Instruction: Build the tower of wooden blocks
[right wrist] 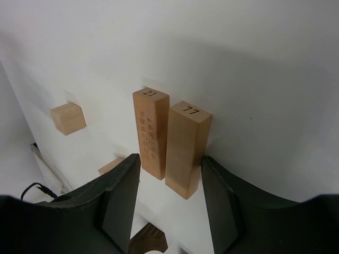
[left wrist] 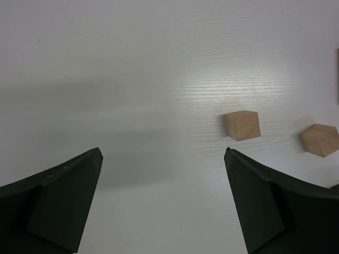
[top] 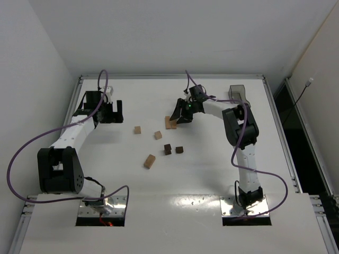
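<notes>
Two long tan blocks (right wrist: 172,140), numbered 21 and 77, lie flat side by side; in the top view the pair (top: 170,124) is at mid-table, towards the back. My right gripper (right wrist: 170,157) straddles the pair, and its fingertips (right wrist: 205,160) lie against the outer faces at mid-height. My left gripper (left wrist: 163,151) is open and empty over bare table at the back left (top: 109,112). A tan cube (left wrist: 242,125) lies just beyond its right finger. No stacked tower shows.
Loose on the table are tan cubes (top: 137,129) (top: 158,135), a larger tan block (top: 149,161) and a dark brown arch and a dark brown cube. A dark translucent tray (top: 237,92) stands at the back right. A raised rim (top: 172,77) bounds the table.
</notes>
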`<state>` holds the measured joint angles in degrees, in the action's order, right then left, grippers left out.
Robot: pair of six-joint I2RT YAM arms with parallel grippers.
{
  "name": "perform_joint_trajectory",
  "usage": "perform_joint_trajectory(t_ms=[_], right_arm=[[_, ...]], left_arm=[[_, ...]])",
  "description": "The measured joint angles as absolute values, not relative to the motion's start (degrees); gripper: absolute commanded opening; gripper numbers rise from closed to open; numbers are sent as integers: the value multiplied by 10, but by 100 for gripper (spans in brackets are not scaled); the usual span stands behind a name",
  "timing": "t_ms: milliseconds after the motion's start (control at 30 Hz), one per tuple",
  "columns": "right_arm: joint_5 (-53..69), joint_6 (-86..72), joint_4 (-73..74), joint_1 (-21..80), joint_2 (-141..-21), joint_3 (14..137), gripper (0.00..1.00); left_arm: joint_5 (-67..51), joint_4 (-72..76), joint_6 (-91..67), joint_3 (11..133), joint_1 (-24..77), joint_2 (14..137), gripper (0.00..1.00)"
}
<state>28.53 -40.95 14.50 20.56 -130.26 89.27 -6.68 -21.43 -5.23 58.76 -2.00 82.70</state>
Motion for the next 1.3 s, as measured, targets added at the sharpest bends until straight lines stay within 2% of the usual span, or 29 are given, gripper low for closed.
perform_joint_trajectory(t_ms=[600, 933, 1133, 1300], right_arm=[[288, -412, 136, 226, -1307, 896, 47], [249, -396, 159, 206, -1277, 868, 47], [224, -368, 179, 171, -1242, 840, 47], [183, -314, 207, 159, -1189, 840, 47]], left_arm=[[-67, -214, -52, 588, -20, 827, 100], [-76, -213, -54, 588, -19, 827, 100], [-79, -213, -53, 588, 16, 832, 100], [-65, -209, -52, 598, 86, 861, 100]])
